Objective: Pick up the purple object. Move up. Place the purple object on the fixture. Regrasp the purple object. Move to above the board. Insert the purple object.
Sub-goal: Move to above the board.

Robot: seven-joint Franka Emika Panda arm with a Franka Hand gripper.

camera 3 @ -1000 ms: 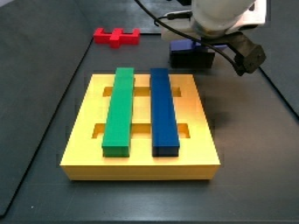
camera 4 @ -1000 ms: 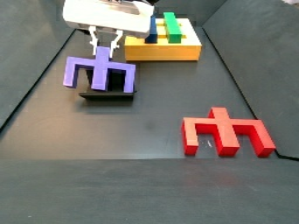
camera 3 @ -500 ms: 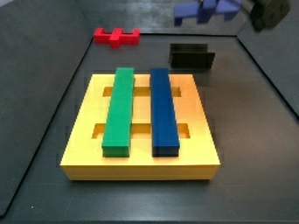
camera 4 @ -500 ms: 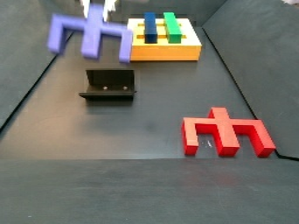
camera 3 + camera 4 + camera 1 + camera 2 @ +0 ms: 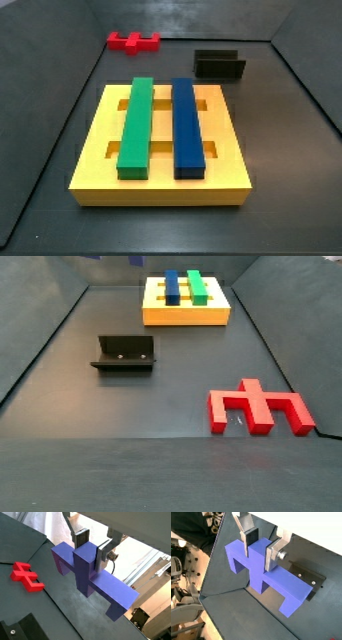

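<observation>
Scanning left to right in a wrist view: red piece (image 5: 27,576) flat on the dark surface, then the purple object (image 5: 87,574) hanging in the gripper (image 5: 93,549), fingers (image 5: 81,538) clenched on its central stem, crossbar running across below them, legs pointing away. Gripper out of both side views, so high above. Down on the surface, fixture (image 5: 221,66) empty, board (image 5: 94,160) near it with green bar (image 5: 135,122) and blue bar (image 5: 187,124). Next likely travel to over the board's slots
</observation>
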